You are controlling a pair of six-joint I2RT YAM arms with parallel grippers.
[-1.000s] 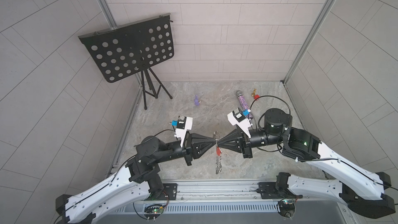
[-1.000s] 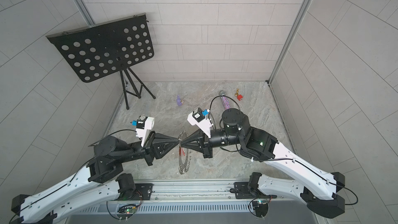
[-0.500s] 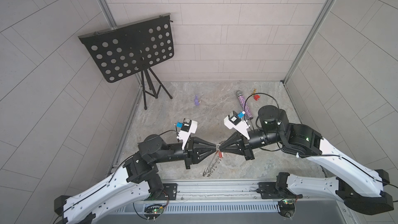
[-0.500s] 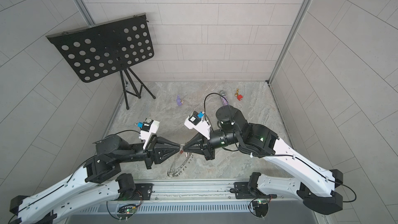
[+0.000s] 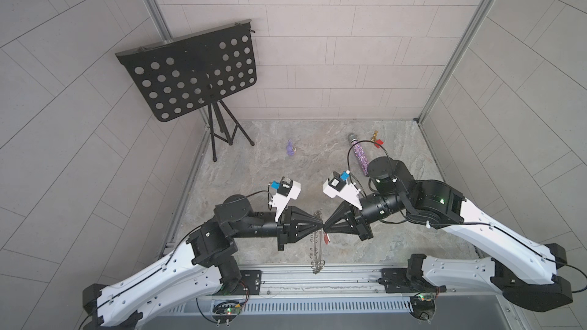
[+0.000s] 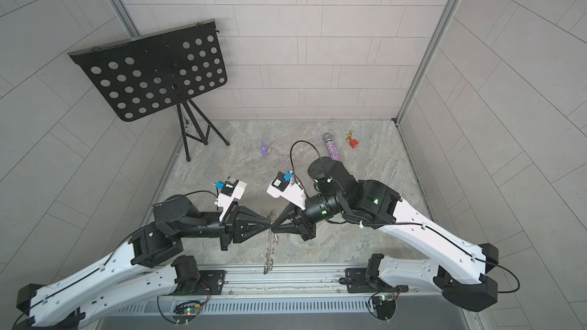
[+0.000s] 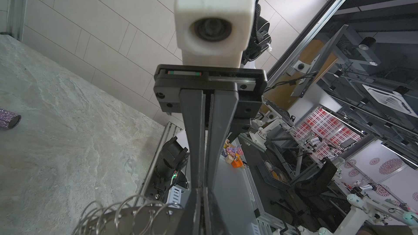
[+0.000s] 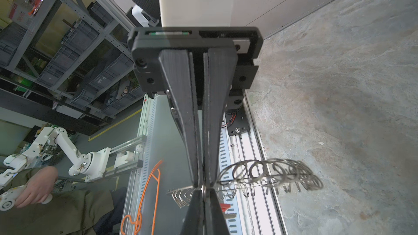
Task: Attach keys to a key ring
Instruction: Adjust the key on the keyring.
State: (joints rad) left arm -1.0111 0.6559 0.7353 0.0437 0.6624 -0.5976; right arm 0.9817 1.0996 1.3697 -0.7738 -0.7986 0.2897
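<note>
The key ring [image 5: 317, 242] hangs edge-on in both top views, a grey disc fringed with wire loops [image 8: 271, 175], above the table's front edge. Both grippers meet tip to tip at its upper rim. My right gripper [image 8: 203, 192] is shut on one small wire loop there. The key [image 8: 225, 206], with its red tag [image 5: 326, 238], dangles just under those tips. My left gripper [image 7: 202, 191] comes from the opposite side and is shut at the same spot. Its tips meet the right gripper's at the rim.
A black music stand [image 5: 190, 71] fills the back left. A glittery purple microphone [image 5: 360, 157], a gold chess piece [image 5: 375, 136] and a red cube [image 5: 379, 144] lie at the back right. A small purple figure [image 5: 290, 149] sits mid-back. The metal front rail [image 5: 349, 273] lies under the ring's lower end.
The left jaws eased slightly closer together. The key ring swung slantwise half a second ago and now hangs straight. Both gripper tips have shifted a little toward the front rail.
</note>
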